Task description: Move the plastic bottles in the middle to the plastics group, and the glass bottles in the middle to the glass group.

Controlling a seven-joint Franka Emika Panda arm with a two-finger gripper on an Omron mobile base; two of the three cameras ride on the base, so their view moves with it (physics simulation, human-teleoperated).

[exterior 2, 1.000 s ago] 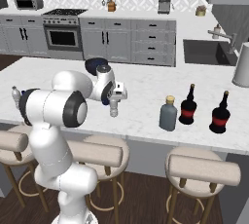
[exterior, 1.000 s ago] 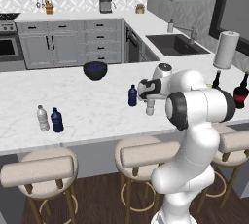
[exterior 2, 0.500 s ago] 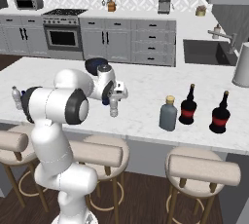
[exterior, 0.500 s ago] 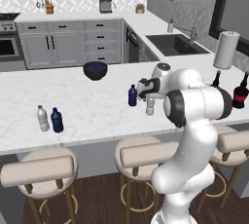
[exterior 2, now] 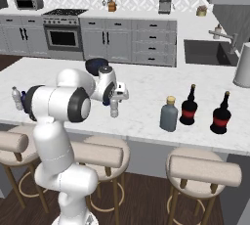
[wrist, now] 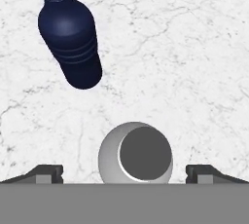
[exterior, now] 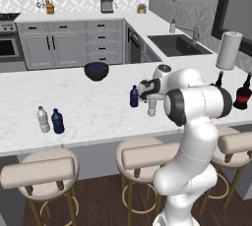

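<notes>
Nearest, the gripper (wrist: pixel 124 172) hangs straight above the small clear-whitish plastic bottle with a dark grey top, its fingers spread wide on either side and touching nothing. Just beyond stands the small dark blue plastic bottle (wrist: pixel 70 38), upright on the white marble table (exterior: pixel 93 104). To the left sits the pair of small water bottles (exterior: pixel 50 120). To the right, the big grey-blue glass bottle with a tan cap (exterior 2: pixel 169 114) stands beside two dark red-labelled glass bottles (exterior 2: pixel 204 112). Farther back rests a dark bowl (exterior: pixel 96 70).
</notes>
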